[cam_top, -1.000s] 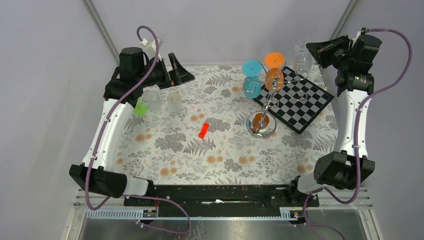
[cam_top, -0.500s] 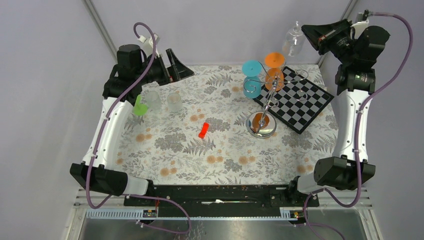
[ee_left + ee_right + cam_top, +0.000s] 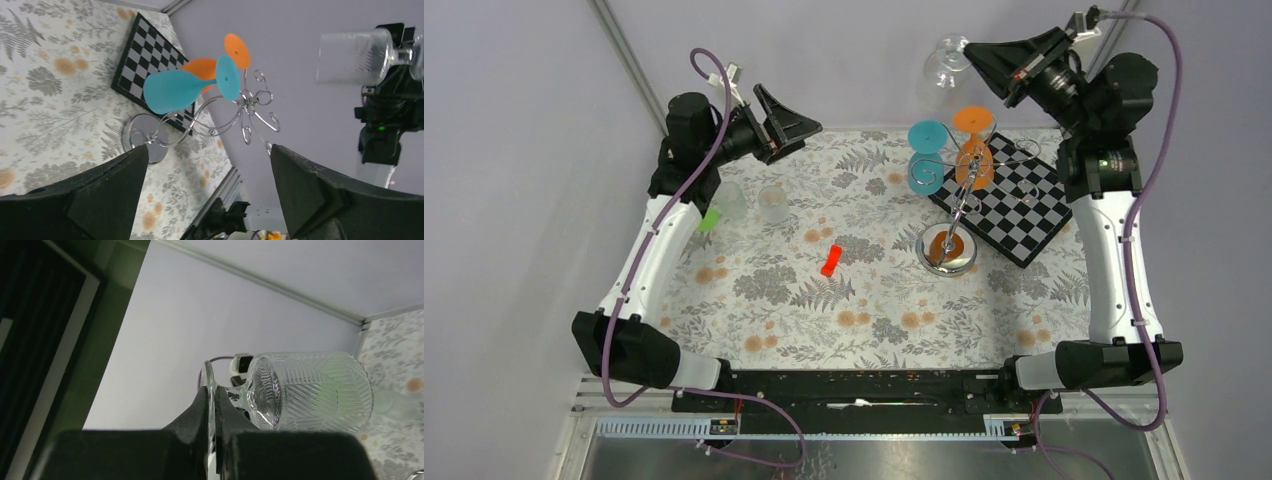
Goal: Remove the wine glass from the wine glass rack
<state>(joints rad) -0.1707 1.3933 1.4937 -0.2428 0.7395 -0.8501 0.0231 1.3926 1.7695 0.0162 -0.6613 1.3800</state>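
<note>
A clear patterned wine glass [image 3: 942,68] hangs in the air, up and to the left of the rack's top and apart from it. My right gripper [image 3: 974,52] is shut on its thin round foot. In the right wrist view the foot sits pinched between the fingers of the right gripper [image 3: 210,392], and the bowl [image 3: 310,390] points away to the right. The silver wine glass rack [image 3: 946,250] stands by the chequered board and carries a teal glass [image 3: 929,155] and an orange glass [image 3: 972,135]. My left gripper [image 3: 789,125] is open and empty at the back left, facing the rack [image 3: 220,117].
A black-and-white chequered board [image 3: 1034,205] lies at the back right, behind the rack. A small red piece [image 3: 830,260] lies mid-table. Two clear glasses [image 3: 772,203] and a green item [image 3: 711,218] stand under the left arm. The back wall is close behind.
My right arm has lifted the clear glass and swung it left, from beside the rack's far right to high above its left. The left gripper has tilted up slightly.
</note>
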